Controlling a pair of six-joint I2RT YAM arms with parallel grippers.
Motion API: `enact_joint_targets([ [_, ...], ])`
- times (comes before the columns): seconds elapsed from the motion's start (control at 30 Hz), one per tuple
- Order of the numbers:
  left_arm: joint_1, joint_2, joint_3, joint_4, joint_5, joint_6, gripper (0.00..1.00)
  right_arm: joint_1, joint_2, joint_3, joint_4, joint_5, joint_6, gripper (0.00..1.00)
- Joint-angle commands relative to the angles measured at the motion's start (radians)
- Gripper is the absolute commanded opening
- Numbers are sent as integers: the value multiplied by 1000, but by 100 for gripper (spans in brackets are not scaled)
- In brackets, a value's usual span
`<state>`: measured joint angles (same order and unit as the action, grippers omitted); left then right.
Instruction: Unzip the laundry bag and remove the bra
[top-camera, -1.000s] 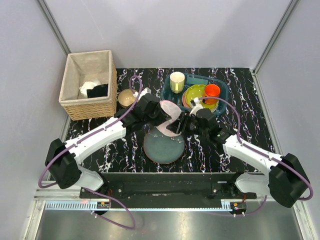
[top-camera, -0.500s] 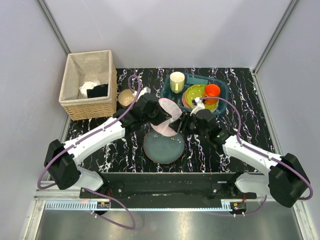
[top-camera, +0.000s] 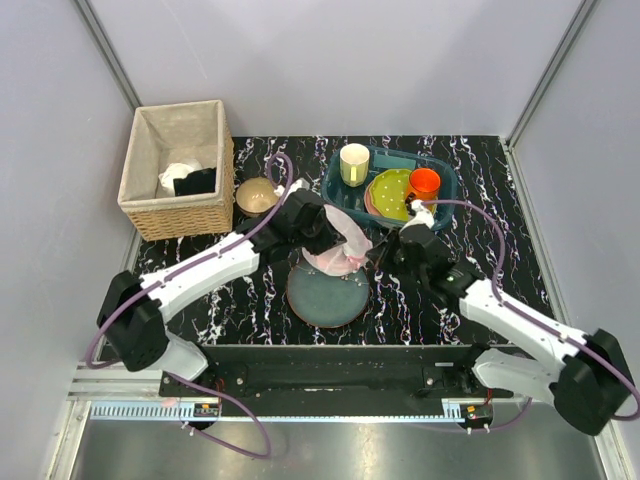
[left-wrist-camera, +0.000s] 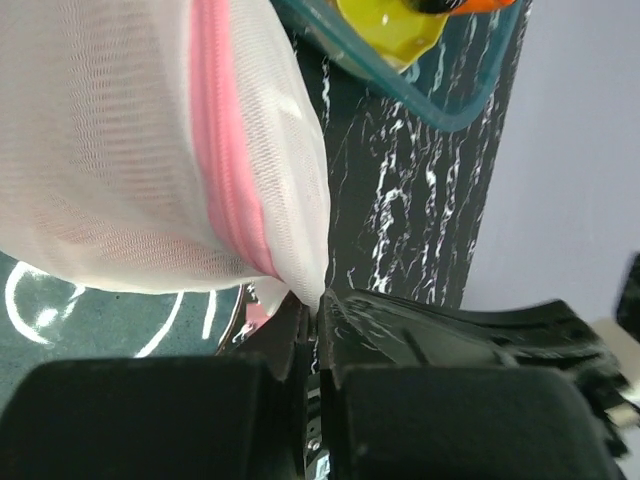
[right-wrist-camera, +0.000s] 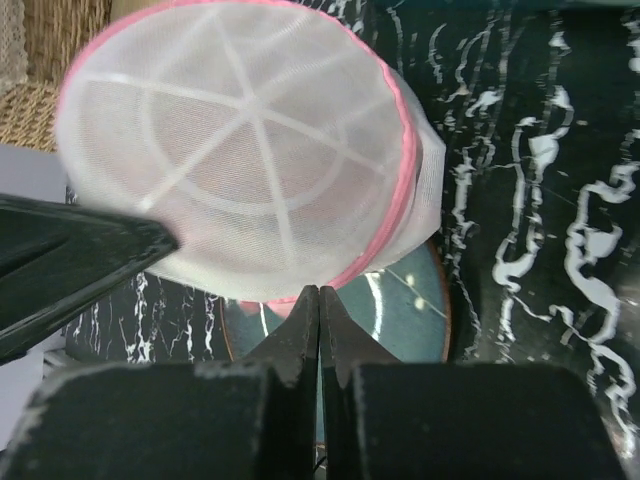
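Pincer of the left arm was clamped on a fold of the laundry bag, a round, drum-shaped pouch of translucent white mesh. It held the bag lifted over a round blue-grey plate on the black marbled counter, apparently so that the pink zip trim hung taut and within reach of the other arm. Opposite, the pincer of the right arm was pressed fully together, its tips against the trim at the pouch's lower edge. Whether a zip pull sat between them could not be told. The zip appeared not yet opened. Of the bra only a faint pinkish tint showed through the mesh, suggesting it lay inside the bag.
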<state>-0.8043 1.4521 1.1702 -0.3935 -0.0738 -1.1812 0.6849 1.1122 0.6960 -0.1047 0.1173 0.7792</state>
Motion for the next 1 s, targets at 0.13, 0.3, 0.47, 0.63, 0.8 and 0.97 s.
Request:
enact_joint_targets([
  [0.13, -50, 117, 97, 1, 114, 75, 0, -7, -296, -55, -248, 188, -3, 0],
  [0.3, -75, 149, 179, -5, 101, 72, 0, -7, -365, -15, -331, 107, -15, 1],
  [0.47, -107, 217, 282, -74, 31, 84, 0, -5, -304, -27, -258, 4, 38, 23],
  [0.63, -107, 280, 284, -94, 17, 84, 0, -5, -265, -58, -194, -4, 45, 43],
  [0.8, -107, 312, 282, -100, 22, 68, 0, -7, -262, -62, -185, -1, 74, 45],
  [0.97, -107, 323, 307, -110, 54, 57, 0, -5, -232, -142, -74, -56, 127, 42],
])
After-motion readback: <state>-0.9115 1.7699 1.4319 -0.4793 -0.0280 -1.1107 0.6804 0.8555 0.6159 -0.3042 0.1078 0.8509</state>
